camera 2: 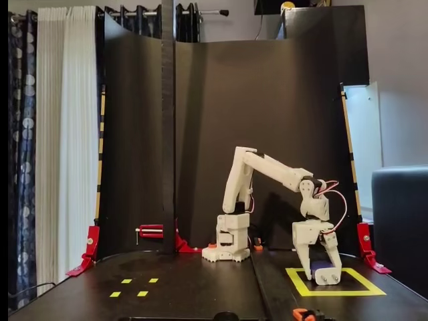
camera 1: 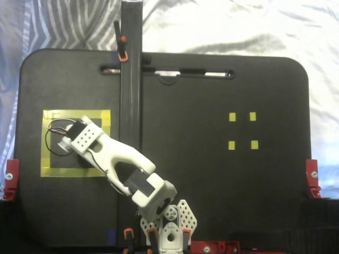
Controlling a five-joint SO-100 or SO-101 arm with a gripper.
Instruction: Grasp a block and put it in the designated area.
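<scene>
Dim, soft-focus pictures; bright glare on backdrop fabric.

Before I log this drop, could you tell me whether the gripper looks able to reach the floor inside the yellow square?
Probably yes: the gripper already hangs low inside the designated area, with the block between its fingers and nothing under it.
</scene>
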